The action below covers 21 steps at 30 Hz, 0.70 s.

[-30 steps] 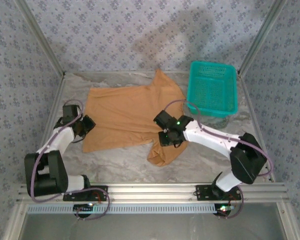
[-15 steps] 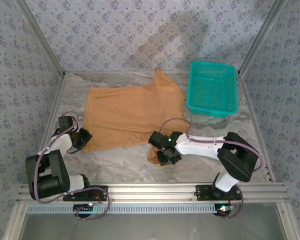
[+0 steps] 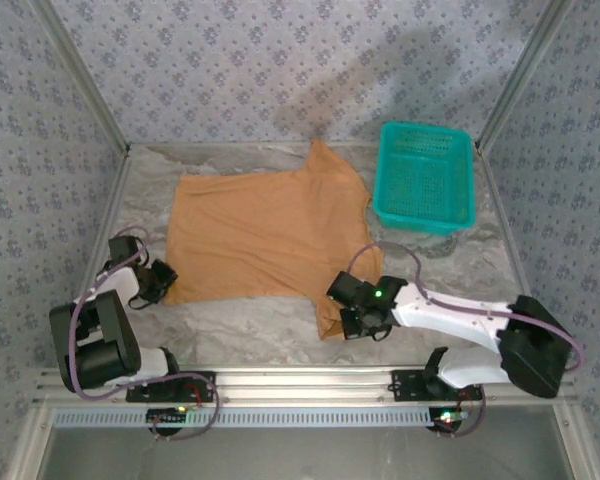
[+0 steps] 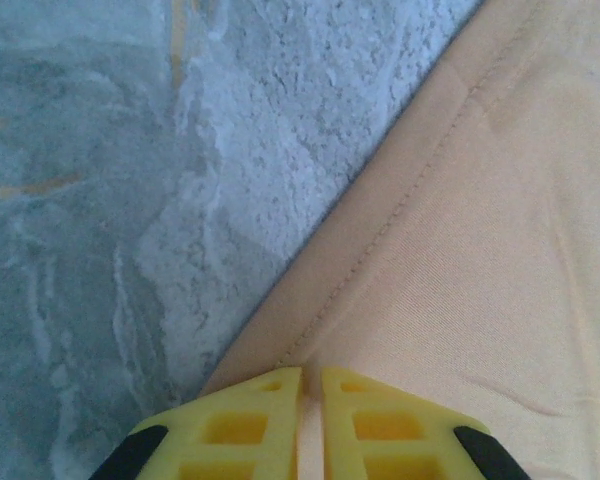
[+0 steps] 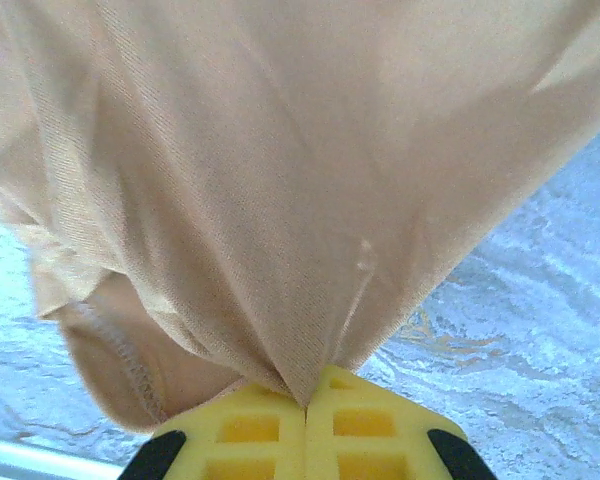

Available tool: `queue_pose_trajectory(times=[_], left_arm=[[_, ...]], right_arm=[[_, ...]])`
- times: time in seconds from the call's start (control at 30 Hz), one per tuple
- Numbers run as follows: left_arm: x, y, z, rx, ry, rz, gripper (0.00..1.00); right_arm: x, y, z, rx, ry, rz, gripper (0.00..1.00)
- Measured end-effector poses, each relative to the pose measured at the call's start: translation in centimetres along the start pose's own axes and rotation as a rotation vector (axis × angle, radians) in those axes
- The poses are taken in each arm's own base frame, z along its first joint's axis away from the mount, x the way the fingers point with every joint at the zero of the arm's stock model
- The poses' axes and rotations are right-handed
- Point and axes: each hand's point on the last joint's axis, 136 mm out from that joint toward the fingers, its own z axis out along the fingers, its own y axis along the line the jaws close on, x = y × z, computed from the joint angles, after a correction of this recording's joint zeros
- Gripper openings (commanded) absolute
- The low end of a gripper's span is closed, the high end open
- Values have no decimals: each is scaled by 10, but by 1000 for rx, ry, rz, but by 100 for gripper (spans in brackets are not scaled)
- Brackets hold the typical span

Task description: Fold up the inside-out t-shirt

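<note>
The tan inside-out t-shirt (image 3: 260, 230) lies spread flat on the marble-patterned table, one sleeve pointing toward the back. My left gripper (image 3: 160, 284) sits at the shirt's near left corner, its yellow fingers (image 4: 255, 420) slightly open at the hem (image 4: 380, 250). My right gripper (image 3: 355, 318) is at the near right sleeve (image 3: 332, 310), jaws shut on a pinch of cloth (image 5: 280, 200) that fans out from the fingertips (image 5: 365, 425). A stitched sleeve edge (image 5: 120, 350) droops to the left of them.
A teal plastic basket (image 3: 425, 178) stands at the back right, just beside the shirt's right shoulder. Metal frame posts and patterned walls close in the table on three sides. Bare table surface (image 3: 250, 325) runs along the near edge.
The right gripper moved toward the near right and shut on the sleeve cloth, which now lies stretched flatter. The left gripper moved down to the near left corner.
</note>
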Motion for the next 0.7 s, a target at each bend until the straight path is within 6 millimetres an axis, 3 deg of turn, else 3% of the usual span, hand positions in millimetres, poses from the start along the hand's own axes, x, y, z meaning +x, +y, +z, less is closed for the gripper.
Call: queue_pose_trajectory(times=[0.1, 0.2, 0.3, 0.4, 0.7], left_arm=[[1, -4, -18, 4, -37, 20, 47], [3, -13, -41, 8, -111, 66, 59], [6, -18, -53, 1, -155, 107, 59], [7, -8, -51, -55, -154, 95, 58], [30, 32, -19, -174, -70, 28, 47]], right_arm=[[-9, 4, -6, -29, -54, 10, 0], [-16, 2, -6, -26, -74, 34, 0], [-25, 0, -7, -29, -90, 66, 0], [-32, -5, -8, -33, -98, 93, 0], [-49, -24, -15, -58, -118, 190, 0]])
